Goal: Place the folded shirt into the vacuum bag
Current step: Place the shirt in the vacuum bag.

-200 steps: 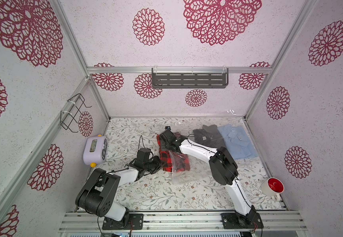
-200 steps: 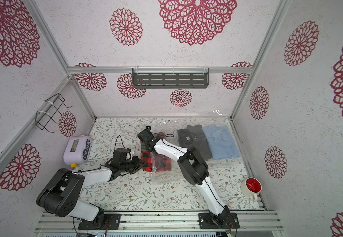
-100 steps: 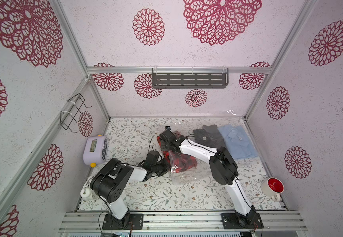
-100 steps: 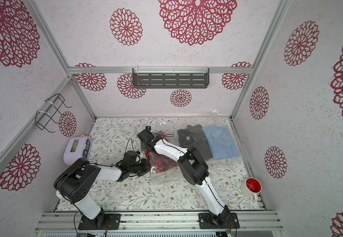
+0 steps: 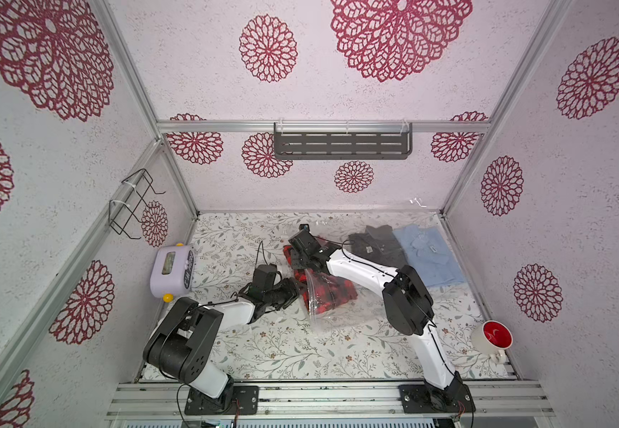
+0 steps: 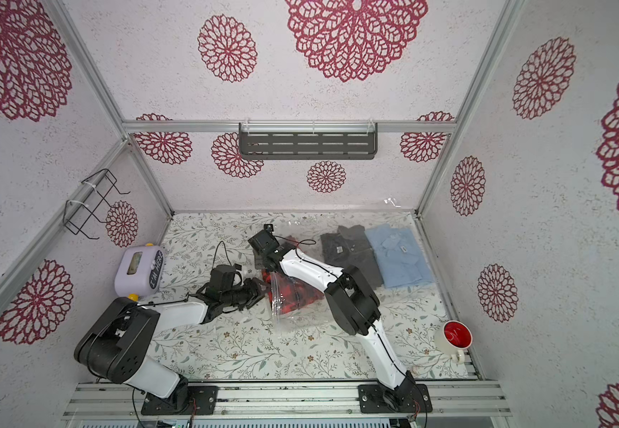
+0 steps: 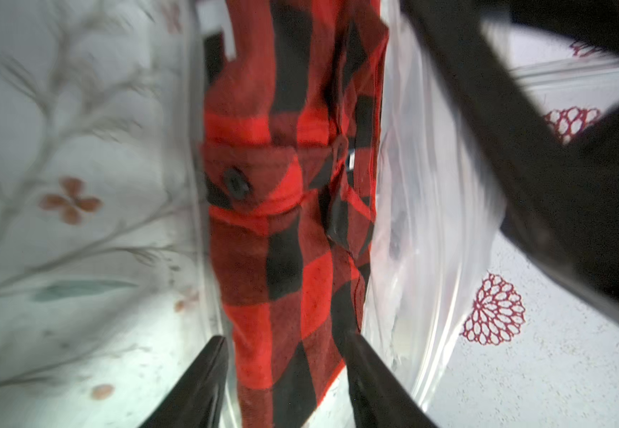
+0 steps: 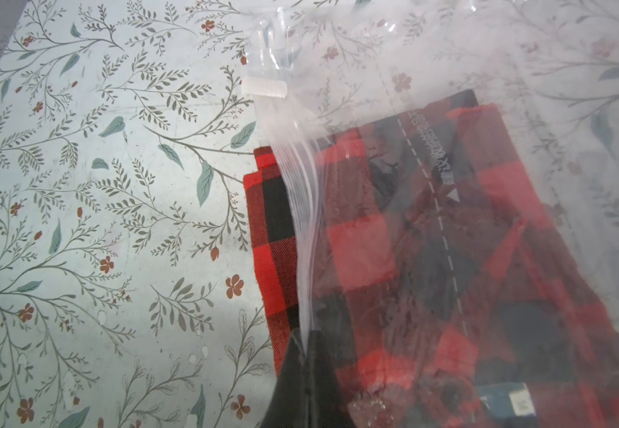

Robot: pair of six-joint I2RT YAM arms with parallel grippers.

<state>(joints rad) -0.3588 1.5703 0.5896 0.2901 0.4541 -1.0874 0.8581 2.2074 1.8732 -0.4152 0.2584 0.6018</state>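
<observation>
Fingers of the left hand [image 7: 284,335] stand apart, one on each side of the red-and-black plaid shirt [image 7: 285,229] — released, not pinching it. The right hand [image 8: 306,333] is clenched on the zip strip [image 8: 297,222] of the vacuum bag [image 8: 523,111], whose mouth gapes above the desk [image 5: 263,348]. Most of the shirt lies inside the clear bag — one edge pokes out past the strip. Behind the right arm a dark grey shirt [image 5: 373,246] and a light blue shirt [image 5: 424,255] lie side by side; a red-lined mug [image 5: 493,335] stands well apart.
</observation>
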